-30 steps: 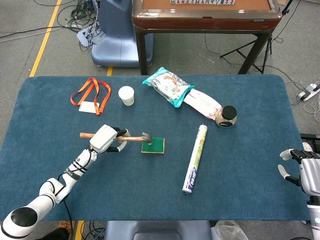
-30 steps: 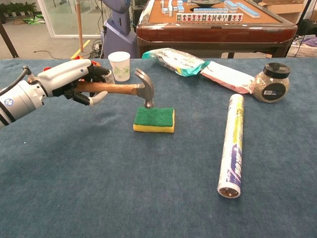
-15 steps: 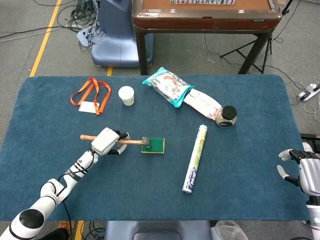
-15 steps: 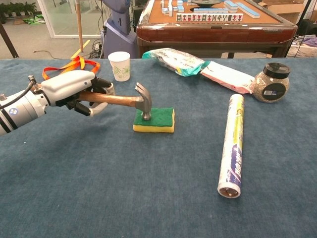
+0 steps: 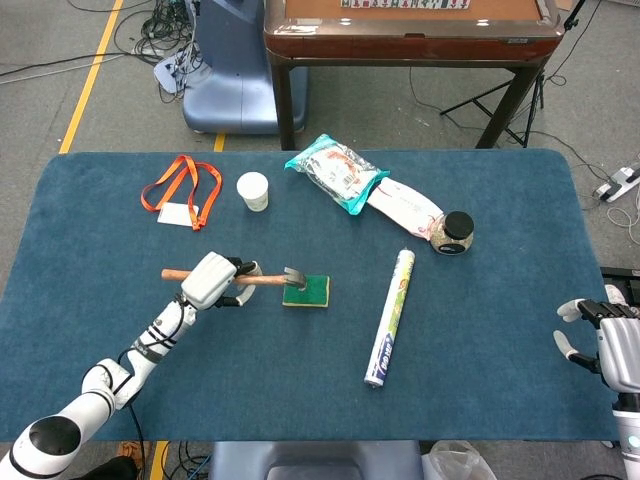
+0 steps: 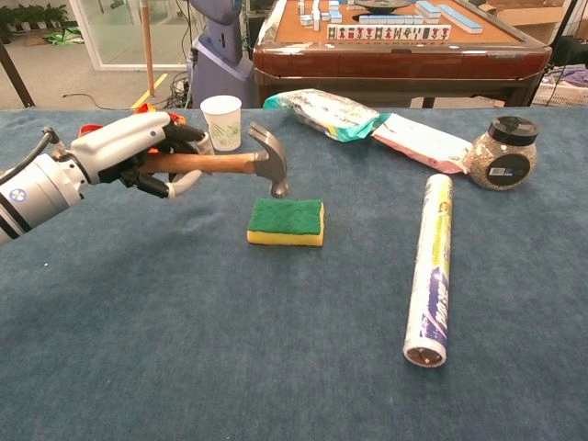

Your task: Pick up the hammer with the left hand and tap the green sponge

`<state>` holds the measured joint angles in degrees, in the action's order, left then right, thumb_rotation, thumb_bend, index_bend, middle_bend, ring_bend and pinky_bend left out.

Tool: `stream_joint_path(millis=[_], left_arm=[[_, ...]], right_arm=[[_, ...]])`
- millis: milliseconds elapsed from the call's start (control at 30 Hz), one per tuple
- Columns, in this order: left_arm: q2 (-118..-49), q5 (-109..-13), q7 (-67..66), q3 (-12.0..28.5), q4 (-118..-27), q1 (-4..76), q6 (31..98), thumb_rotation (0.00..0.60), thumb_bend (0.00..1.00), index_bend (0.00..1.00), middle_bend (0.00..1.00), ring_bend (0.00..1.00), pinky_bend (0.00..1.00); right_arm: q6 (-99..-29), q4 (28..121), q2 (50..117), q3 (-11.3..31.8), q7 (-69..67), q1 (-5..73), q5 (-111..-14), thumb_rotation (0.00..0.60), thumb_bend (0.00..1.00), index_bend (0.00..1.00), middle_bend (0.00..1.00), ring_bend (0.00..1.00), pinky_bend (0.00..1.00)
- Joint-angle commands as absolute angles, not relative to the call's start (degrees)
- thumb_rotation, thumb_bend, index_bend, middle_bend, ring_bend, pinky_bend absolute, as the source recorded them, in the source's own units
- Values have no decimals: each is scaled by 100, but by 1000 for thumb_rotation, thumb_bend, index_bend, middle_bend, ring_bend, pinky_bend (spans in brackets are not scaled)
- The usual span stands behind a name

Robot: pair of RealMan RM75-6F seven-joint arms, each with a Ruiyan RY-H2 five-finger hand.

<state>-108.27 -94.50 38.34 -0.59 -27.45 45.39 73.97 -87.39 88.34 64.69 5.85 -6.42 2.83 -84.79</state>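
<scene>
Two hands show on the blue table (image 5: pixel 500 400). The left hand (image 6: pixel 138 152) wraps its fingers around the wooden handle of the hammer (image 6: pixel 243 162), holding it level with the steel head at the right end, raised just above the green sponge (image 6: pixel 287 221) and clear of its top face. In the head view the left hand (image 5: pixel 212 279) sits left of the green sponge (image 5: pixel 308 291), and the hammer (image 5: pixel 245 279) runs left to right with its head over the sponge's left edge. The sponge lies flat near the middle of the table, green side up over a yellow underside. The right hand (image 5: pixel 600 340) rests at the near right edge of the table, holding nothing, its fingers parted and slightly curled. To the right of the sponge lies a long roll (image 6: pixel 430 271), pointing far to near. Further back stand a paper cup (image 6: pixel 221 122), an orange lanyard (image 5: pixel 182 192) at the far left, two flat packets (image 6: pixel 367 121) and a dark-lidded jar (image 6: pixel 503 153) at the far right.
</scene>
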Motion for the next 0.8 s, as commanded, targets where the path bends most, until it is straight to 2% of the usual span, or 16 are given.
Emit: stream_joint_path(millis=[33, 167, 300, 567, 800], left_arm=[[-10968, -9519, 3688, -172, -2530, 4566, 7225, 600, 471, 732, 791, 617, 816], [-11081, -9525, 3588, -245, -2314, 4598, 6962, 600, 471, 733, 793, 617, 816], [-11085, -9440, 3763, -166, -2307, 4573, 7058, 600, 471, 735, 797, 618, 816], [-10775, -9357, 3890, -52, -2586, 4497, 7434, 600, 471, 735, 797, 618, 816], [-10462, -9276, 3702, -84, -2819, 4366, 7250, 600, 471, 734, 797, 618, 816]], right_arm=[[-8727, 8831, 6470, 587, -642, 287, -8468, 600, 258, 473, 504, 449, 415], [-8691, 8837, 6463, 581, -643, 299, -8460, 600, 258, 473, 504, 449, 415], [-8700, 8834, 6459, 588, -655, 294, -8448, 600, 258, 473, 504, 449, 415], [-8701, 8845, 6454, 578, -655, 293, -8463, 600, 258, 473, 504, 449, 415], [-8699, 8851, 6453, 569, -653, 295, -8476, 600, 258, 473, 504, 449, 415]])
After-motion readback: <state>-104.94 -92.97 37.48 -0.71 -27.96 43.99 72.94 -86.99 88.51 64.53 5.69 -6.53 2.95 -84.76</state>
